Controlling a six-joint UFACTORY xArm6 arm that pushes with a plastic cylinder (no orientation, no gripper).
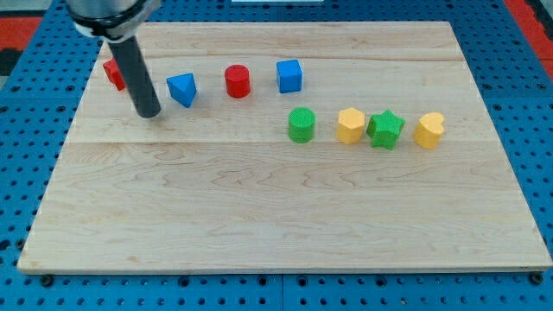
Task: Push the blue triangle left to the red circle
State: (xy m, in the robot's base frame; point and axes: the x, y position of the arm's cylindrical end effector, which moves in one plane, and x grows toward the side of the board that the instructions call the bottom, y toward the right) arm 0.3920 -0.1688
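Observation:
The blue triangle [182, 89] lies on the wooden board in the upper left part of the view. The red circle [237, 81], a short cylinder, stands a little to its right, with a small gap between them. My tip [149, 113] rests on the board just left of and slightly below the blue triangle, close to it but apart. The dark rod rises from the tip toward the view's top left and hides part of a red block [111, 72] behind it.
A blue cube [289, 76] sits right of the red circle. Lower right, in a row: a green cylinder [301, 125], a yellow hexagon-like block [350, 125], a green star [385, 130] and a yellow heart-like block [429, 130]. The board's left edge [67, 147] is near my tip.

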